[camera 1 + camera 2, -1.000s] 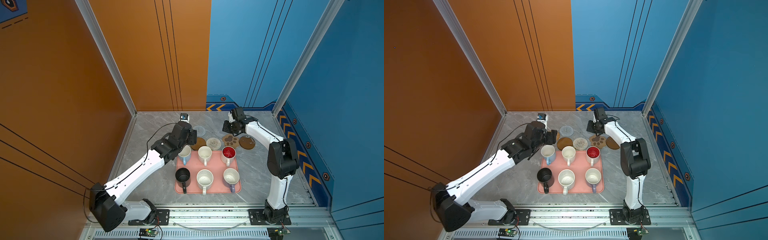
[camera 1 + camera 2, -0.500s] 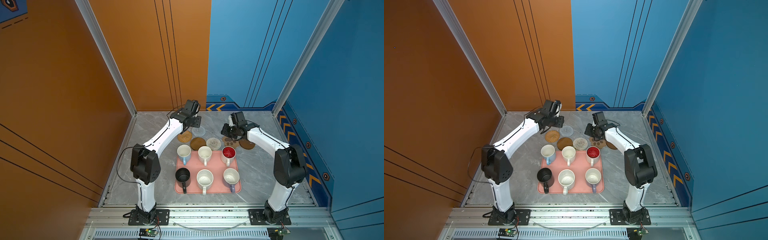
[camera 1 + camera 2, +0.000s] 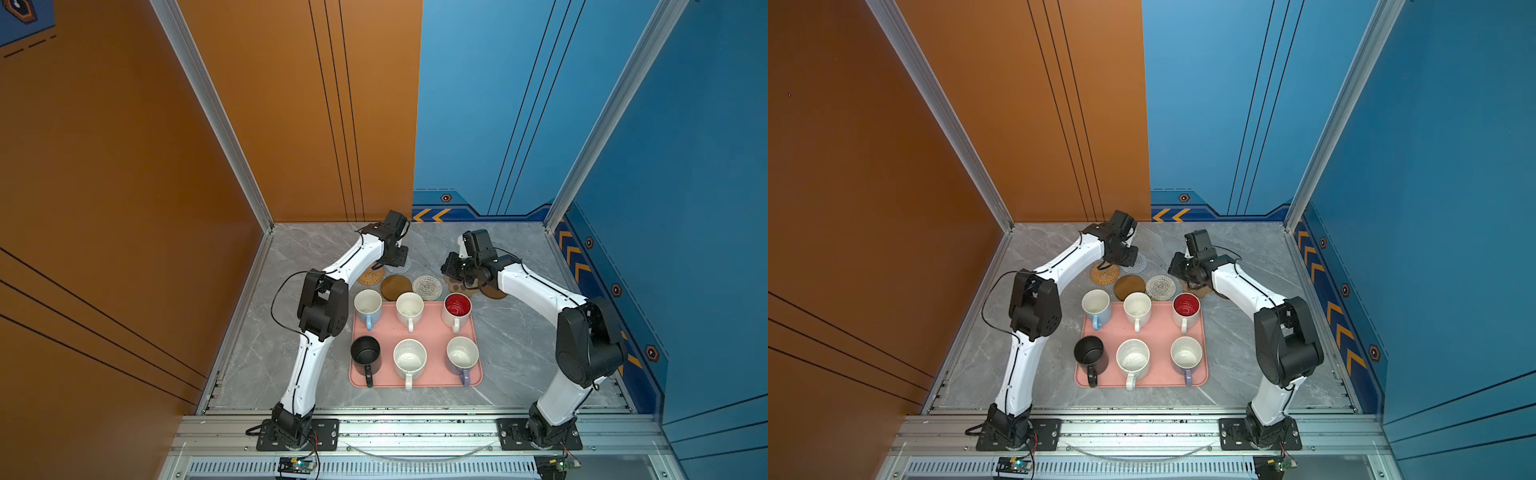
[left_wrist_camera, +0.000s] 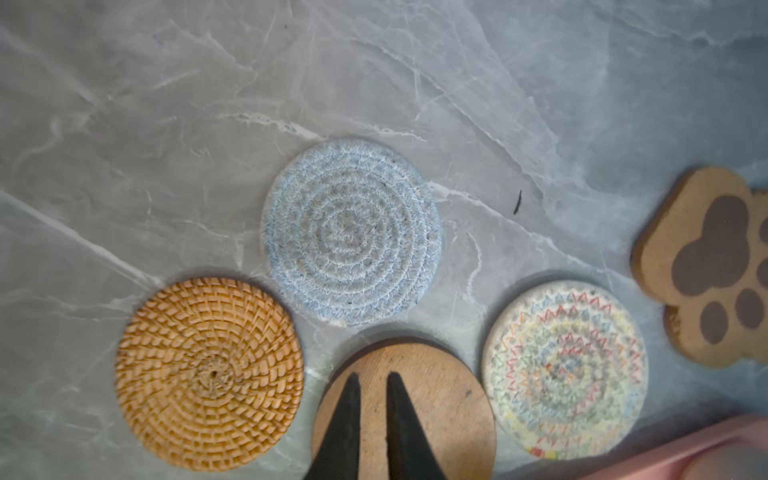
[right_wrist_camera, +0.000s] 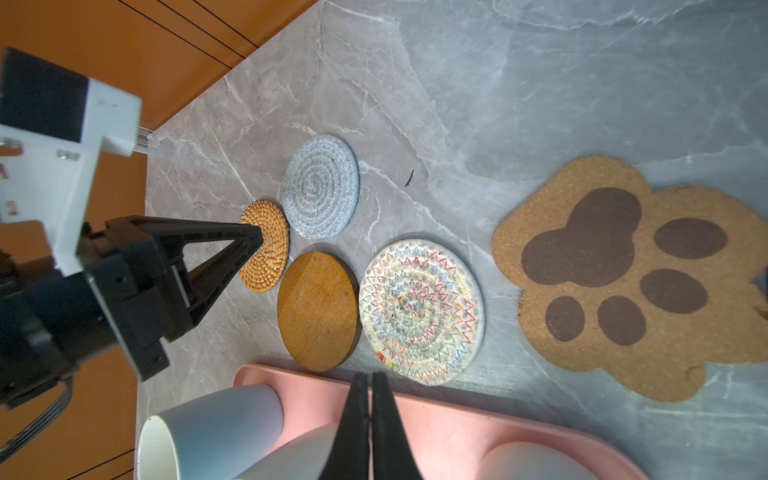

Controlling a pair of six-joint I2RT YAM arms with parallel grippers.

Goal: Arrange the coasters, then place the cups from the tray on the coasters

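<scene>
— Checking the left gripper (image 4: 371, 378): how do its jaws stand?
— Drawn nearly together, holding nothing, just to the right of the orange rattan coaster (image 4: 210, 374). Whether it touches, I cannot tell.
— And the right gripper (image 5: 370, 376)?
— Pressed closed and empty, by the paw-print coaster (image 5: 631, 274), just beyond the far edge of the tray (image 3: 432, 328).
— What else lies there?
— The brown round coaster (image 5: 318, 309) and the multicoloured woven coaster (image 5: 422, 311), side by side. The blue-grey woven coaster (image 4: 351, 232) lies farther back. A second brown coaster (image 3: 494, 292) lies far right, partly under the arm.
— The cups (image 3: 409, 307)?
— All six on the tray, two rows of three.
</scene>
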